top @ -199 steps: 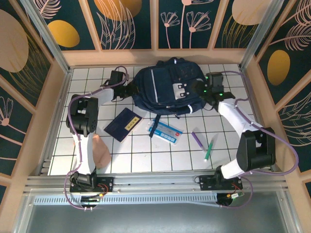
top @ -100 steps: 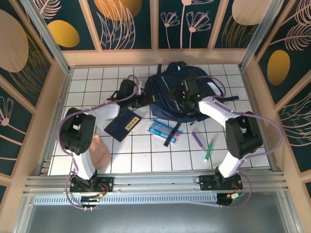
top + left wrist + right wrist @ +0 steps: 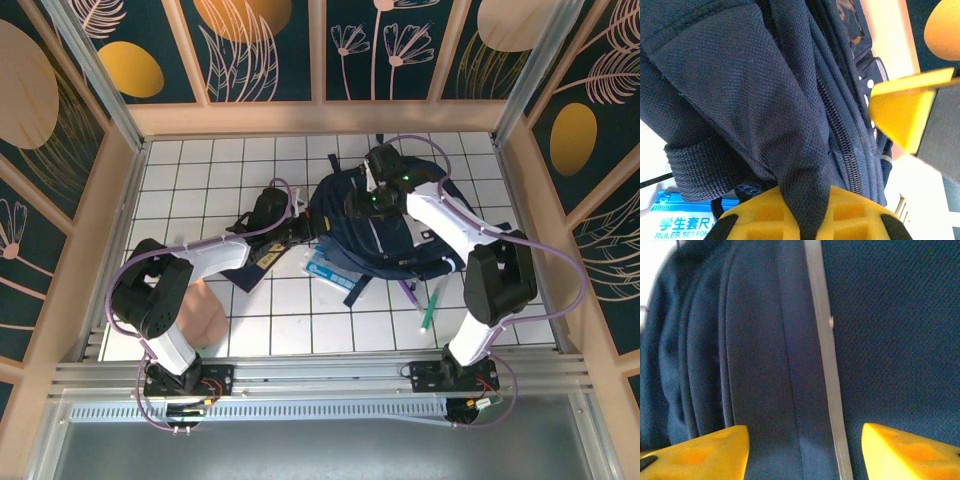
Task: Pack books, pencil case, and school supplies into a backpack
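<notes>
**Top view, with wrist details.** One backpack (image 3: 388, 240), the largest item. Within the last second it has been dragged from the upper centre towards the front and to the right of centre of the white tiled surface (image 3: 200, 180) and turned. It now overlaps the things below it. The left claw (image 3: 300, 228) is clenched on a fold of the backpack's fabric beside a closed zip. The right claw (image 3: 805, 445) hangs over the light-striped panel, jaws apart, gripping nothing. Nothing is packed yet. The shift probably sets the bag up for opening, though it crowds the items.

One book (image 3: 264, 262), left of centre, partly under the left arm. One blue ruler-set packet (image 3: 322, 266), half covered by the backpack. Two pens at lower right: one purple pen (image 3: 407, 292) and one green pen (image 3: 430, 306).
</notes>
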